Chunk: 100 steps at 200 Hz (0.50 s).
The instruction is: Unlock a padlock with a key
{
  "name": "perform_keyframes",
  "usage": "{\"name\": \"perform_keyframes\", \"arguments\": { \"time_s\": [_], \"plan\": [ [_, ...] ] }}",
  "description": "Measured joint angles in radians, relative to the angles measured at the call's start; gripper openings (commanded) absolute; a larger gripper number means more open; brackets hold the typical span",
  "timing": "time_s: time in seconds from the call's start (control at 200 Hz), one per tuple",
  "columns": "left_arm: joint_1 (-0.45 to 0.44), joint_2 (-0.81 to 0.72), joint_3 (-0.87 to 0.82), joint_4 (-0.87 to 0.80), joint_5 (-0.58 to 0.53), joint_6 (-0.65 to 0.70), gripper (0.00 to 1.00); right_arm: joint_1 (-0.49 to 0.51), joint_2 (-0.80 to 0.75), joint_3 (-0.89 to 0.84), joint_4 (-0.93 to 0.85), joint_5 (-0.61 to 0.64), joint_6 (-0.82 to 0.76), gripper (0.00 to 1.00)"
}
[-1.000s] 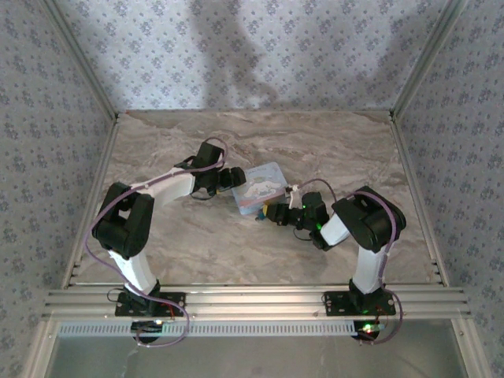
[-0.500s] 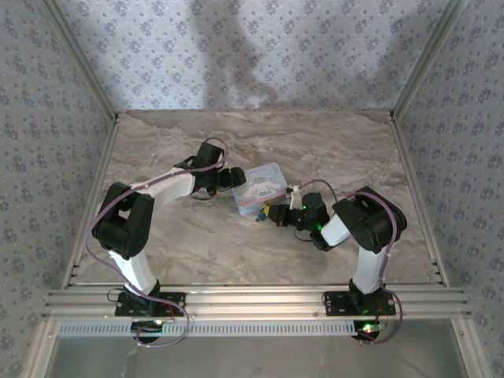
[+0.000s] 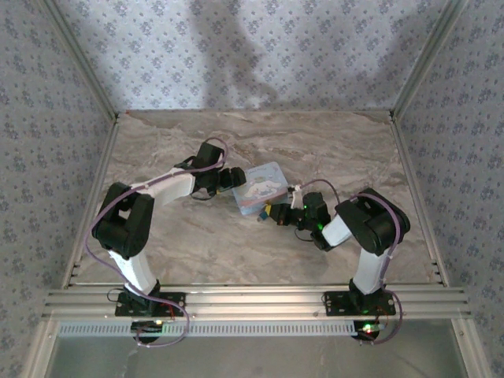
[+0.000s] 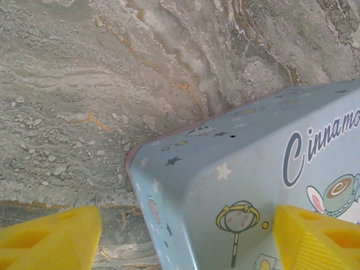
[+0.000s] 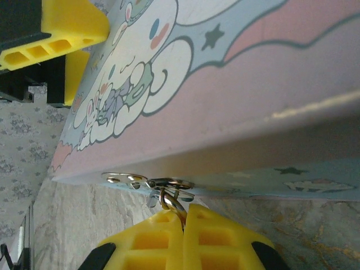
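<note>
While left pincer point(image 4: 185, 241) apart at tin point(image 4: 225, 169) corner, right pincer point(image 5: 184, 225) tight on metal ring point(image 5: 171, 201) at clasp point(image 5: 147, 181).

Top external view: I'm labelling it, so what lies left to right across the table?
In order: left arm's elbow → left gripper → light-blue tin → right arm's elbow.

Light-blue cartoon tin point(image 3: 260, 187) lies, apparently flat, near the middle of a marble-patterned table point(image 3: 354, 150).

A robot test booth; aluminium frame rails point(image 3: 252, 303), patterned wall panels point(image 3: 252, 55), marble-look tabletop point(image 3: 236, 248).
</note>
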Motion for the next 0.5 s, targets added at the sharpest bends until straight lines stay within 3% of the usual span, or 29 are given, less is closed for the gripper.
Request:
{"name": "perform_keyframes", "arguments": {
  "time_s": [0.5],
  "plan": [
    [-0.001,-0.001,-0.010,0.022,-0.001,0.000,0.79,-0.056,-0.053,-0.017,-0.031,0.025,0.025,0.04]
  ]
}}
